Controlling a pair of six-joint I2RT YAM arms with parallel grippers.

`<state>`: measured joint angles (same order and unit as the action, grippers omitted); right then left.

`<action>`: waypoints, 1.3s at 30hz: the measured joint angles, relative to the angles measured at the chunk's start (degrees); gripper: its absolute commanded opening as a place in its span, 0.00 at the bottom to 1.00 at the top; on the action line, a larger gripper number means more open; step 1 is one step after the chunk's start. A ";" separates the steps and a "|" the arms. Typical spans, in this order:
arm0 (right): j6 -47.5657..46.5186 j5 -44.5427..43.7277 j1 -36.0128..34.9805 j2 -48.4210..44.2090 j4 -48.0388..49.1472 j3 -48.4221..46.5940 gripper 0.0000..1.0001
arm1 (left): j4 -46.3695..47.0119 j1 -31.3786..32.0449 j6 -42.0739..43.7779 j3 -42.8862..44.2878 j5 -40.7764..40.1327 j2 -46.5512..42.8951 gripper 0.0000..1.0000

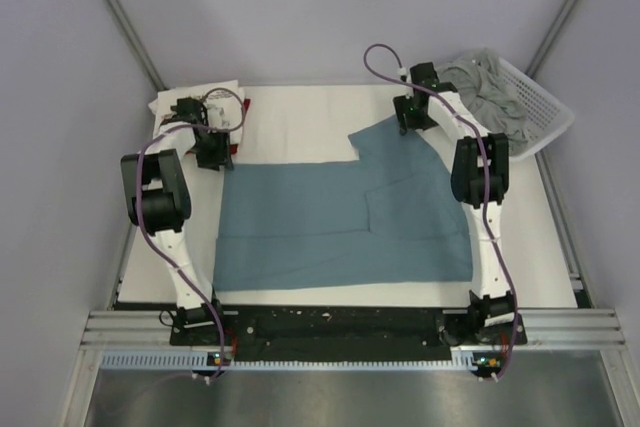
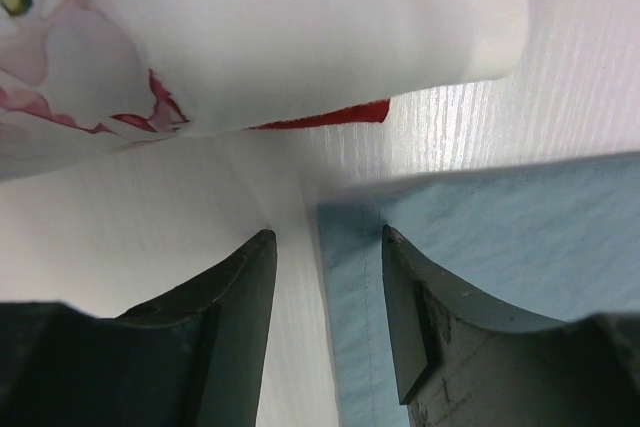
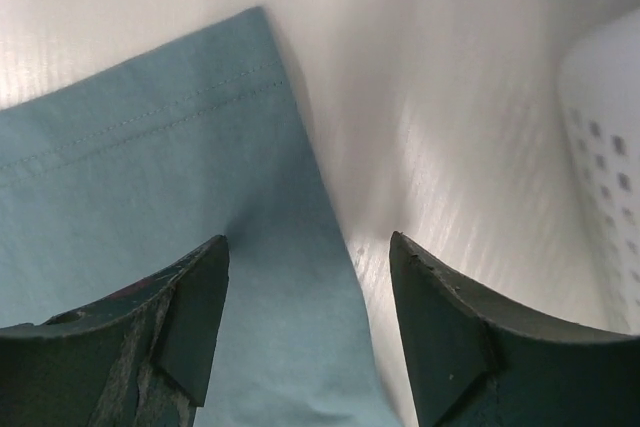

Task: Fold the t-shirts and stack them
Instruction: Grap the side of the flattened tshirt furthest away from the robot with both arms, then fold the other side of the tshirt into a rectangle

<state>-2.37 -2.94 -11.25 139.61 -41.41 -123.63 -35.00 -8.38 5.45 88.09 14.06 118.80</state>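
The teal-blue t-shirt (image 1: 340,222) lies spread flat on the white table, its near side folded over. My left gripper (image 1: 212,152) is open at the shirt's far left corner; in the left wrist view the jaws (image 2: 328,247) straddle that corner's hem (image 2: 480,247). My right gripper (image 1: 410,119) is open at the far right corner; its jaws (image 3: 310,247) straddle the teal edge (image 3: 150,177). The folded white floral shirt (image 1: 205,102) (image 2: 200,37) lies at the back left on the dark red shirt (image 1: 246,107) (image 2: 330,115). The grey shirt (image 1: 490,92) lies in the basket.
The white lattice basket (image 1: 545,112) stands at the back right corner, and its wall shows in the right wrist view (image 3: 610,147). The white table (image 1: 300,112) has raised rails along its sides and grey walls behind it.
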 measured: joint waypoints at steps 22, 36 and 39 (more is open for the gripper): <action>-0.61 7.15 0.07 2.08 -6.16 -3.48 0.00 | 0.59 0.24 1.36 1.40 7.93 1.66 0.00; 1.49 9.44 -0.72 -30.49 -4.61 27.89 0.00 | 5.51 0.24 9.31 -12.13 8.74 -18.27 0.00; 2.99 8.17 -0.76 -39.54 -4.20 36.37 0.00 | 5.27 0.17 11.80 -13.97 9.16 -21.99 0.00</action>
<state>0.62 5.23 -12.01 100.07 -45.60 -87.26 -29.74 -8.21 17.26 74.13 23.22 96.82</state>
